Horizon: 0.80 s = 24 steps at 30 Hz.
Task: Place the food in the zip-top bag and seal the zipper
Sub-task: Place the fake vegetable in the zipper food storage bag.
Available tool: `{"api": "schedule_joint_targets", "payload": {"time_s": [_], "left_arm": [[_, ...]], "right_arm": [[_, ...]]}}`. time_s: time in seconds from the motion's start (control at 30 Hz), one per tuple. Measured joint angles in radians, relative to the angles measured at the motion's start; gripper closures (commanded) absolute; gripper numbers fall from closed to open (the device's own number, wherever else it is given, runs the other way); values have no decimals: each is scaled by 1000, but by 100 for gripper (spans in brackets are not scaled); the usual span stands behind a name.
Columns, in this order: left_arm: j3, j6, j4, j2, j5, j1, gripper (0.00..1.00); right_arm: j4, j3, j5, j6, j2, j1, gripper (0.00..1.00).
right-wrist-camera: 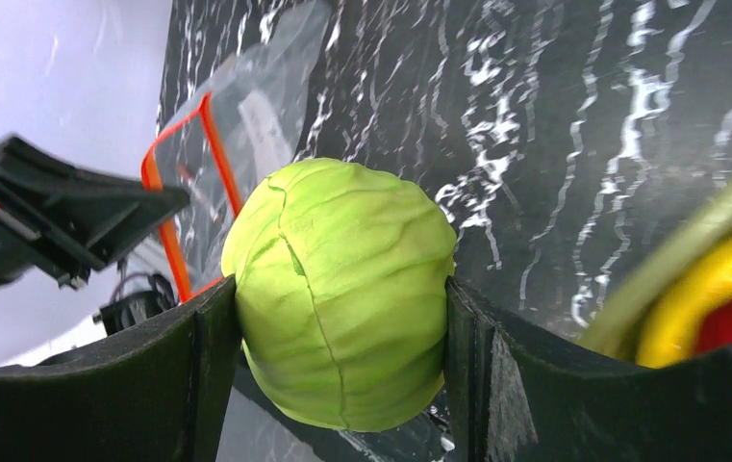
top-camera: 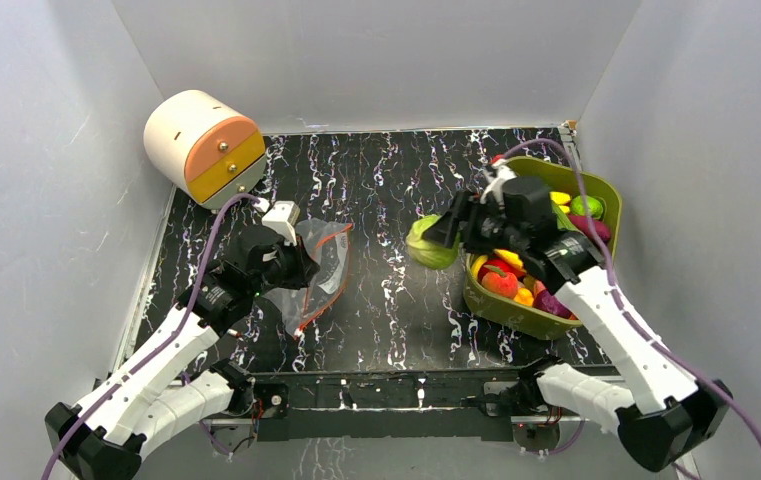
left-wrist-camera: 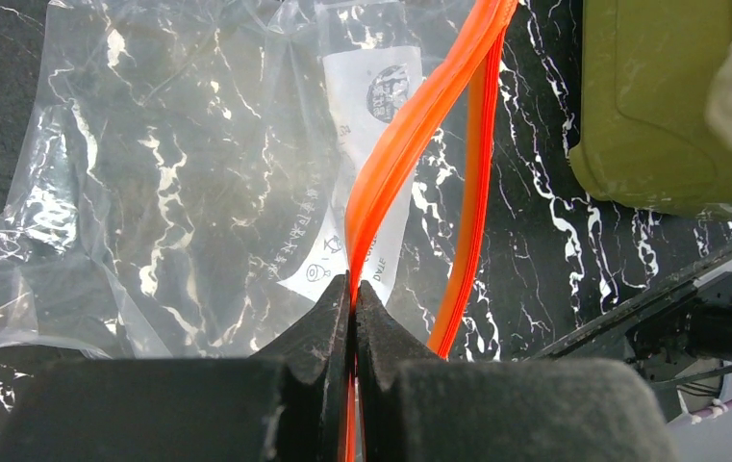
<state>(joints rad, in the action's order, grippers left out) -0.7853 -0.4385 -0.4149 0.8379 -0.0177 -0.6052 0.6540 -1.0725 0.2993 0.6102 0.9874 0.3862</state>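
From above, the left end effector (top-camera: 291, 262) is clenched on the zipper (top-camera: 340, 262) of the zip-top bag (top-camera: 318, 265), lifting it off the counter (top-camera: 386, 300), presumably to hold the mouth open. The right end effector (top-camera: 444, 232) grips a green cabbage (top-camera: 428, 247) between bag and tub (top-camera: 516, 312) (other food (top-camera: 501, 280) lies inside). Left wrist: only one zipper lip is pinched; no slider shows. Right wrist: the cabbage hides the counter beneath
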Motion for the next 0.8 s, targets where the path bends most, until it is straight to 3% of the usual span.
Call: {"api": "schedule_joint_targets", "payload": {"time_s": [0.47, 0.8], "left_arm": [[0, -34, 24, 7, 10, 0, 100], [0, -26, 25, -29, 72, 0, 100]], "right_arm": [[-263, 1, -109, 111, 209, 525, 51], [-274, -11, -224, 134, 309, 588, 50]]}}
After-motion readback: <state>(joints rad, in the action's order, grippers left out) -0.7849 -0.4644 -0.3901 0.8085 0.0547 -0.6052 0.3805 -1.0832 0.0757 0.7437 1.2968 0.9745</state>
